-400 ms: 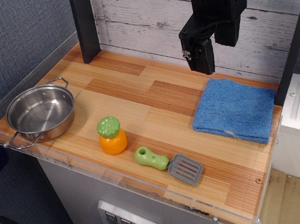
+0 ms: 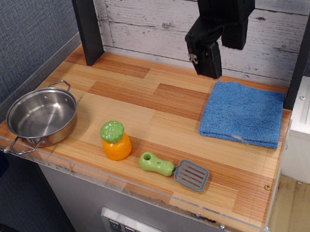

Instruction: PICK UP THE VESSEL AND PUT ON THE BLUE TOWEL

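Note:
The vessel [image 2: 42,115] is a shiny shallow steel pot with two wire loop handles. It stands empty at the table's front left corner. The blue towel [image 2: 244,112] lies flat at the right side of the table, with a small tag at its near edge. My gripper [image 2: 221,54] hangs in the air at the back of the table, above the towel's far left corner and far to the right of the pot. Its two black fingers [image 2: 207,55] point down with a gap between them and hold nothing.
An orange-and-green toy [image 2: 115,140] stands right of the pot. A green-handled grey spatula [image 2: 175,171] lies near the front edge. A black post [image 2: 87,25] stands at the back left. A clear rim [image 2: 28,80] runs along the table's left side and front.
The gripper has shifted very slightly down. Nothing on the table has moved.

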Controlling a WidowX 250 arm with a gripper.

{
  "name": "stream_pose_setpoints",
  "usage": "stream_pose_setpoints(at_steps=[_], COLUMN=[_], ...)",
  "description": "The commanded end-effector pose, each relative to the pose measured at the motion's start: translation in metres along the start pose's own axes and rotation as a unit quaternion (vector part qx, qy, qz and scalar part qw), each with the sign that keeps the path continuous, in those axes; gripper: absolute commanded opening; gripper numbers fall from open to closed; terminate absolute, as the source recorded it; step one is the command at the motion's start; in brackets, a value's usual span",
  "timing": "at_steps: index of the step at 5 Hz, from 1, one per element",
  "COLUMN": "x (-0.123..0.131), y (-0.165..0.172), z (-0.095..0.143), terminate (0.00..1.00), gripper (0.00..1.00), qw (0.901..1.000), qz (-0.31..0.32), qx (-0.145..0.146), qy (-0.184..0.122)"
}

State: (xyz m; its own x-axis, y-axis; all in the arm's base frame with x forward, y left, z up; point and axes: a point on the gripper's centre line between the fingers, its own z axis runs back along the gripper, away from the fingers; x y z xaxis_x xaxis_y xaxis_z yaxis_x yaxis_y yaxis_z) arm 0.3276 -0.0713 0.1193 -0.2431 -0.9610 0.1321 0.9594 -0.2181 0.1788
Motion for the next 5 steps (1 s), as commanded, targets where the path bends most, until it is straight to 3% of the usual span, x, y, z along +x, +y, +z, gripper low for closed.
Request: stream_pose_setpoints(at_steps=[1,2,3,4,5], x=[-0.023,-0.031,-0.049,-0.075,-0.096], y=[-0.013,-0.017,-0.024,-0.031,-0.045], z=[0.018,0.021,0.023,0.028,0.029], terminate=[0.00,0.00,0.00,0.00,0.00], gripper=[1.00,1.00,1.00,1.00,1.00], qw=[0.9722,0.9360,0.9137,0.9020,0.8988], qz=[-0.227,-0.344,-0.397,-0.416,-0.416], qx=[-0.030,-0.060,-0.075,-0.102,-0.122], qy=[0.051,0.047,0.041,0.053,0.064])
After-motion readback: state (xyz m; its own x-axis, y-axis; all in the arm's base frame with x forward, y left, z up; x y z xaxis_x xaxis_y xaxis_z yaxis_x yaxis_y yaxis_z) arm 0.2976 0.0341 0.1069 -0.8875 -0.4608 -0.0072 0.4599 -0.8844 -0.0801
